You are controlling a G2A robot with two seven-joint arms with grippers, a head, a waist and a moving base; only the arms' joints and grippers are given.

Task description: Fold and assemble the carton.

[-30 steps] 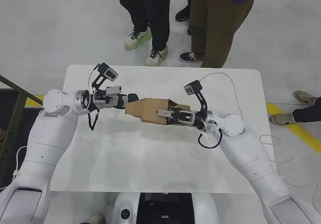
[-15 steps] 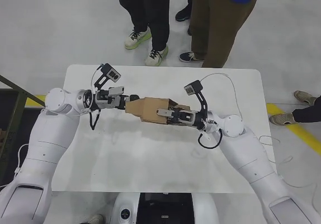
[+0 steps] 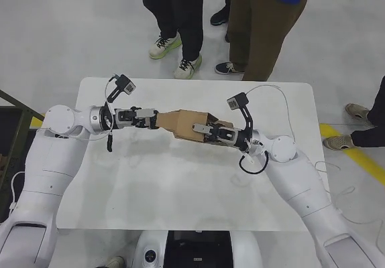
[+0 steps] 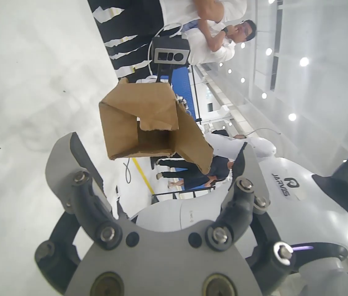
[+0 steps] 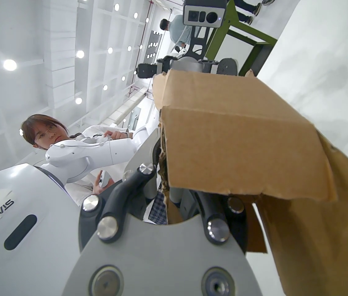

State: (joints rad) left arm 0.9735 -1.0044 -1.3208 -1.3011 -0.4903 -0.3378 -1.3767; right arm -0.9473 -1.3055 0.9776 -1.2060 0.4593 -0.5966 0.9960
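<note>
Cardboard carton [image 3: 191, 124] over a white table [image 3: 179, 194].
Right gripper [image 3: 209, 132] clamps the carton's wall; left gripper [image 3: 155, 120], jaws spread wide, sits at the carton's opposite end.

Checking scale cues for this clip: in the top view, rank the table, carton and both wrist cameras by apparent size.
1. table, by far the largest.
2. carton, clearly smaller.
3. left wrist camera and right wrist camera: both tiny and alike, so I would not rank them.
</note>
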